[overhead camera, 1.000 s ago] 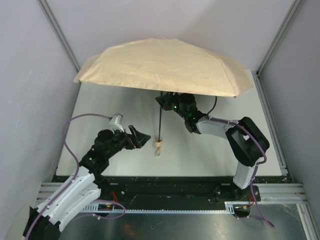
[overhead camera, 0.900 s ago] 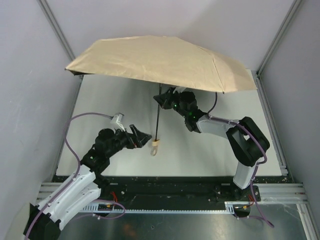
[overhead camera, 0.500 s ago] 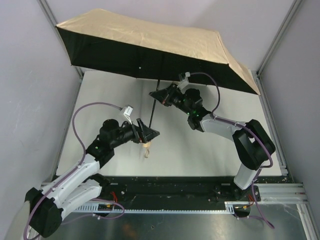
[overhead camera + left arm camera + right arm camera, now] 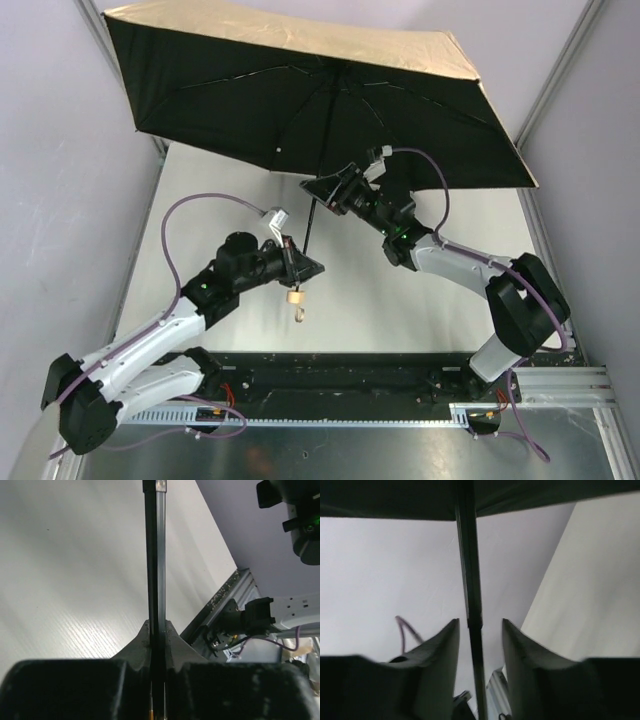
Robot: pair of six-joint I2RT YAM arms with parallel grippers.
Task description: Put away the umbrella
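The left gripper (image 4: 157, 630) has its jaws pinched tight on the thin black shaft (image 4: 306, 228) of the umbrella (image 4: 250, 25), gripping just above the small tan handle (image 4: 295, 297), which hangs at 6 o'clock from the fingertips. A second ago these jaws stood wide open beside the shaft, so this grip is new. The right gripper (image 4: 480, 625), higher up the shaft at about 12 o'clock from the left one, has gone the other way: its jaws have loosened and now stand a little apart on either side of the shaft without touching it. Above both, the open canopy (image 4: 330, 110) has tipped back toward 12 o'clock, showing its black underside over the table (image 4: 400, 300). The handover looks done, which likely frees the right arm to collapse the canopy.
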